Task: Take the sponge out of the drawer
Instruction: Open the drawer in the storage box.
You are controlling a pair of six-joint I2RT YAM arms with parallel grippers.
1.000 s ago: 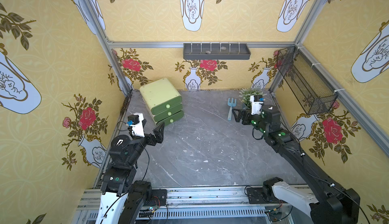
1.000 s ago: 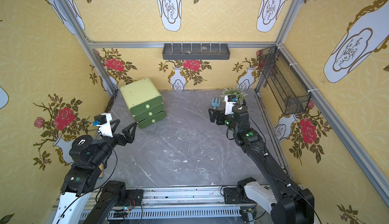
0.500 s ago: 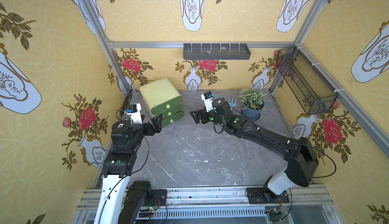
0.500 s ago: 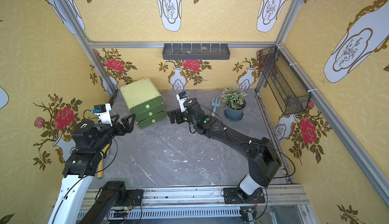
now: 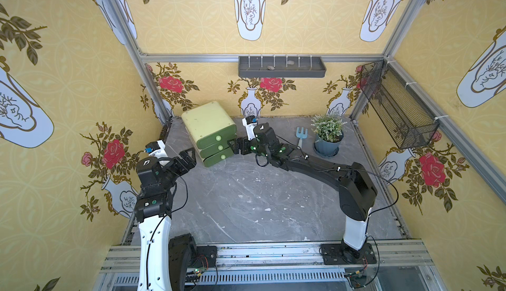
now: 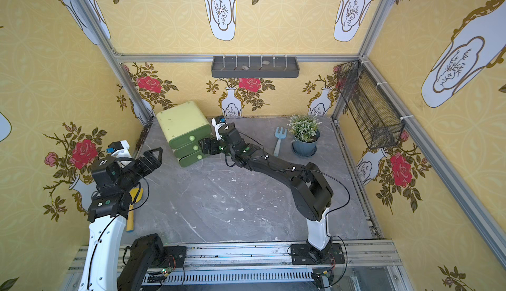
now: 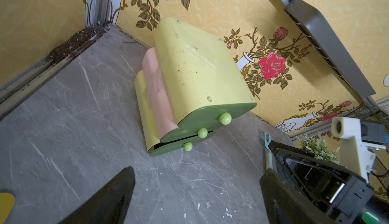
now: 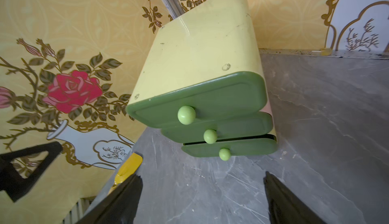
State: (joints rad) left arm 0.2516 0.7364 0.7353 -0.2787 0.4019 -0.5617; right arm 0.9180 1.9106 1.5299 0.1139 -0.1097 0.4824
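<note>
A yellow-green cabinet [image 5: 208, 124] [image 6: 183, 124] stands at the back left, seen in both top views. It has three dark green drawers with pale knobs: top [image 8: 186, 115], middle [image 8: 210, 136], bottom [image 8: 224, 154]. All three fronts look pushed in, with a thin dark gap above the bottom one. The sponge is hidden. My right gripper [image 5: 232, 146] [image 8: 202, 175] hovers open just in front of the drawer fronts, touching nothing. My left gripper [image 5: 189, 157] [image 7: 197, 171] is open and empty, a short way left of the cabinet [image 7: 195, 65].
A potted plant [image 5: 328, 133] and a blue hand fork [image 5: 301, 136] sit at the back right. A yellow-handled tool [image 6: 131, 210] lies by the left wall under my left arm. A wire basket [image 5: 397, 109] hangs on the right wall, a grey shelf [image 5: 282, 66] on the back wall.
My right arm swung from beside the plant across to the drawer fronts. My left gripper sank and moved slightly left. Both stayed open.
</note>
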